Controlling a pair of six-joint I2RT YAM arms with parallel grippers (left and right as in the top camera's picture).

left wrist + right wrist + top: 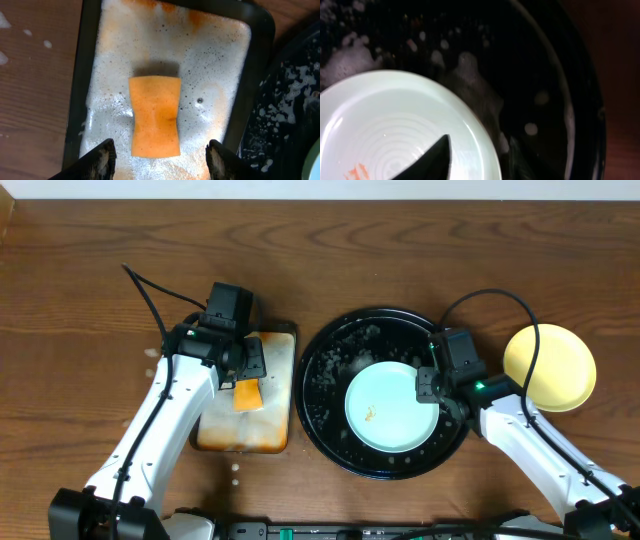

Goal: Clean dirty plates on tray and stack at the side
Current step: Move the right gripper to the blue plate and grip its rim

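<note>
One mint plate (390, 120) has its rim under the right tool (480, 142).

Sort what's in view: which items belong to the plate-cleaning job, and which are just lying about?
Job:
- mint plate, orange specks on it, lying in the black tray
- yellow plate, on the wood to the right of the tray
- orange sponge, lying in the foamy pan

Lying about:
- foam drops on the wood beside the pan
</note>
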